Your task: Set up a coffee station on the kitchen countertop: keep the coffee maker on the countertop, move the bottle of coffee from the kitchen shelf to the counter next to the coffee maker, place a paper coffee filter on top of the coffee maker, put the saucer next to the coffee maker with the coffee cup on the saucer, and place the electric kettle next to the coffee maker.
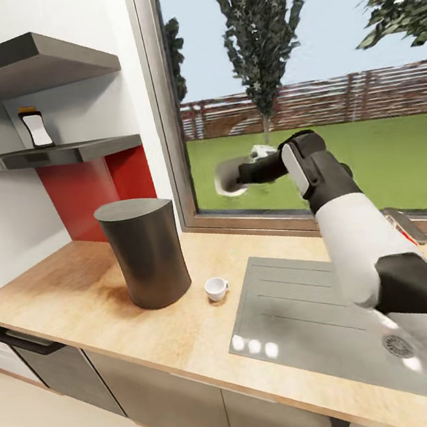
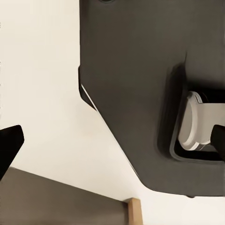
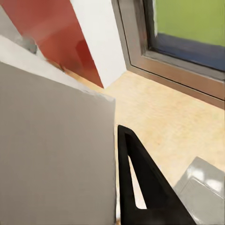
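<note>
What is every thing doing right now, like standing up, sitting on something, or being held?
coffee maker: upright on the kitchen countertop, nothing on its top.
coffee cup: upright on the countertop beside the coffee maker, no saucer under it.
bottle of coffee: upright on the kitchen shelf.
right gripper: raised before the window, holding a white round thing, too blurred to name.
sink: nothing in the part that shows.
</note>
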`<state>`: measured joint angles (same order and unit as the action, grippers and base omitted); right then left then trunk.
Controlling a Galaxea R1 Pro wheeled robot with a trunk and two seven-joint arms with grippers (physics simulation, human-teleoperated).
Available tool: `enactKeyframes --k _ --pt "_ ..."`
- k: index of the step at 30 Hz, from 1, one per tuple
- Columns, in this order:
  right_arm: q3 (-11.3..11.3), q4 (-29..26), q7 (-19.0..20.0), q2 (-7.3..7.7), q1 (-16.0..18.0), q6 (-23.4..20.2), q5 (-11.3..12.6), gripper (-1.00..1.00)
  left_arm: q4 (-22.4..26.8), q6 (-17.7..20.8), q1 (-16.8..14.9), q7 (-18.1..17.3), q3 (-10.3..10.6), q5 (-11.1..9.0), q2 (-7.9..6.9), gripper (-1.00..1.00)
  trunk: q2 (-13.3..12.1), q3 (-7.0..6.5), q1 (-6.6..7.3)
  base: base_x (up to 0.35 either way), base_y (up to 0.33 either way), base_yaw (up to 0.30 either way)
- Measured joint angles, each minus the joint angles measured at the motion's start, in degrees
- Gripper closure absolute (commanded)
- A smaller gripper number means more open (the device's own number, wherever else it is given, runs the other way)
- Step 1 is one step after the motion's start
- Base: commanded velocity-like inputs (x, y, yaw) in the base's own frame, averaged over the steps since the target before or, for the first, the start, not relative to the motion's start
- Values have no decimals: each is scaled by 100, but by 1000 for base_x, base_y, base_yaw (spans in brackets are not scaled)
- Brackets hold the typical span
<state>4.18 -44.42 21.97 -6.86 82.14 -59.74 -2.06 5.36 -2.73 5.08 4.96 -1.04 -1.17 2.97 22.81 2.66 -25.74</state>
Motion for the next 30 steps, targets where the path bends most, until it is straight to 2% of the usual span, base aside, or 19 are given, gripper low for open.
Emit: enactKeyframes --k 1,3,8,10,11,13,15,16,17,18,19,20,21,22,23,26,30 --pt "129 401 -121 -32 330 0 0 100 -1 0 0 0 -13 -5 0 -100 -1 -1 -1 0 0 0" --pt "221 795 -405 -65 790 -1 3 100 0 0 0 1 -24 -8 0 -100 0 0 0 0 0 0" --pt "290 1083 -689 -160 1513 -2 0 100 6 0 0 6 -33 -16 8 -100 0 0 0 0 0 0" --pt "473 1194 -743 -171 1651 -1 -10 100 7 0 0 9 -31 -18 15 -100 -1 1 0 0 0 0" --pt "674 1278 -841 -172 1675 -1 -17 100 7 0 0 9 -29 -18 21 -100 -1 1 -1 0 0 0" --pt "1298 1463 -1397 -185 1701 -3 -24 100 8 0 0 9 -28 -18 29 -100 -2 1 -1 0 0 0" --pt "2072 1578 -2332 -226 1714 -8 10 100 8 2 0 10 -32 -18 32 -100 -2 1 -1 0 0 0" --pt "2356 1601 -2859 -289 1717 -10 123 100 7 1 0 10 -33 -18 33 -100 -1 1 0 0 0 0" --pt "2607 1607 -3626 -306 1722 -15 449 100 8 1 0 10 -35 -18 34 -100 -1 1 0 0 0 0" --pt "2712 1613 -4149 -308 1725 -21 808 100 8 1 0 10 -38 -18 35 -100 -1 1 -1 0 0 0" --pt "2858 1661 -5978 -309 1729 462 2720 100 4 0 0 10 -36 -19 42 -100 -1 1 0 0 0 0" --pt "2856 1660 -7390 -309 1728 831 3883 100 2 0 0 10 -37 -19 43 -100 -1 1 -1 0 0 0" --pt "2828 1651 -8005 -310 1729 1221 4529 100 1 0 0 10 -39 -18 42 -100 -1 1 0 0 0 0" --pt "2666 1635 -8815 -309 1729 1891 5512 100 -7 0 0 10 -38 -18 42 -100 0 1 0 0 0 0" --pt "2572 1630 -8994 -309 1731 2056 5746 100 -8 0 0 10 -36 -18 42 -100 -1 1 0 0 0 0" --pt "2329 1605 -9273 -309 1746 2268 6059 100 -1 0 0 10 -29 -18 50 -100 0 1 0 0 0 0" --pt "2266 1368 -9336 -308 1768 2316 6138 100 5 0 0 10 -22 -18 54 -100 0 1 0 0 0 0"
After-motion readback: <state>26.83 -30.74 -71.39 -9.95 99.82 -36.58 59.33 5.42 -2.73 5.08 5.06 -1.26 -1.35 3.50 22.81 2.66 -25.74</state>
